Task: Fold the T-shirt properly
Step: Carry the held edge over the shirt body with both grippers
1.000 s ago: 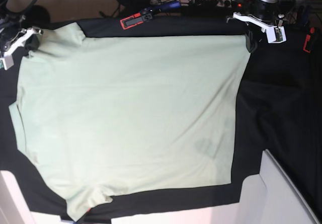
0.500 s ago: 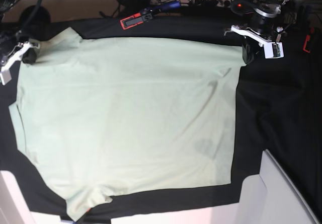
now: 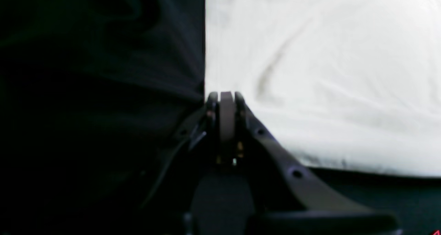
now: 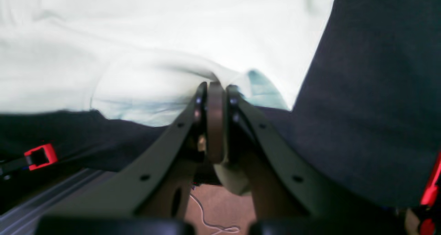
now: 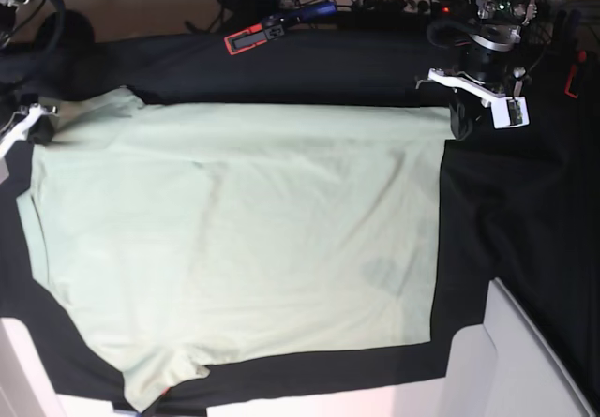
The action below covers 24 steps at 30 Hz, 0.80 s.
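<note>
Pinching the far edge of the shirt (image 5: 253,239) at both ends, I have each pair of jaws closed on cloth: my left gripper (image 5: 461,117) at one corner, my right gripper (image 5: 42,128) near the other, with a loose flap of fabric poking out beside its tips. Between them the edge runs fairly straight and doubles over into a narrow band, with soft creases beneath it. The rest of the shirt lies spread wide over the black cloth (image 5: 525,192), its near end reaching toward that cloth's near edge, where a crumpled bit (image 5: 164,370) hangs out past the body on my right side.

I judge this to be the first big fold, the gripped edge going over toward the near edge of the cloth. To do it well, I should move both grippers at one pace and one height, keeping the span between them just taut, so that the band neither sags nor skews. I want enough lift for the top layer to roll over without dragging the bottom one. The bunching at my right grip could slip or leave a ridge; I would lower that side gently, line up the side edges, and only then let go.
</note>
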Motion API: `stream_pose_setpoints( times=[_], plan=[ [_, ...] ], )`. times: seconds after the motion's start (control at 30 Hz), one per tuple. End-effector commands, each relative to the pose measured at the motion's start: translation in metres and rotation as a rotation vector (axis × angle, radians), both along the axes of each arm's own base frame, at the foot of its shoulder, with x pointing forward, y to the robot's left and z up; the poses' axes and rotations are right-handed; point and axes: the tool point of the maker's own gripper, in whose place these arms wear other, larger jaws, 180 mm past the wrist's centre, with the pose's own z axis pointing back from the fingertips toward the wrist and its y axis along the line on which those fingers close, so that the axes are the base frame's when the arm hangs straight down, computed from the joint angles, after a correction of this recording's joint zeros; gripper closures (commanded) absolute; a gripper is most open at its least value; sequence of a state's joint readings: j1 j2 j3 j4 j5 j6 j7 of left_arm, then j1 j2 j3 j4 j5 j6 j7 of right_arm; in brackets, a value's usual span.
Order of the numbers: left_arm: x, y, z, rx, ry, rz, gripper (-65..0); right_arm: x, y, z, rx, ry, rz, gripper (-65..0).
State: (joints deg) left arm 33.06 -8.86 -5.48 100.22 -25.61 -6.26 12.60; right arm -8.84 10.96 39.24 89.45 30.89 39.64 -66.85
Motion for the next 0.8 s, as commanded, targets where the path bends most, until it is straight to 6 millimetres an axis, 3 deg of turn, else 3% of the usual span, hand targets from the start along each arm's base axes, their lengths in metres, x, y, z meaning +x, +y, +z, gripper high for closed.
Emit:
stream_pose_setpoints(
  times=[0.0,0.1,0.3,0.5,0.77],
  plan=[
    [0.010,0.002,0.013,0.005,-0.055,0.002,0.0,0.014,-0.009,0.015,-0.026,-0.055,0.007,-0.3],
    [0.011,0.013,0.004,0.019,-0.015,0.056,0.0,0.024,-0.009,0.021,-0.027,-0.067,0.010,-0.3],
    [0.032,0.013,0.010,0.012,-0.030,0.064,0.0,0.040,-0.020,0.026,-0.111,-0.035,0.008,-0.3],
    [0.050,0.013,0.007,-0.012,-0.049,0.088,0.0,0.061,0.002,0.018,-0.113,-0.020,0.094,-0.3],
    [0.062,0.015,-0.007,-0.034,-0.033,0.113,0.0,0.072,0.016,-0.005,-0.030,-0.012,0.104,-0.3]
  ],
)
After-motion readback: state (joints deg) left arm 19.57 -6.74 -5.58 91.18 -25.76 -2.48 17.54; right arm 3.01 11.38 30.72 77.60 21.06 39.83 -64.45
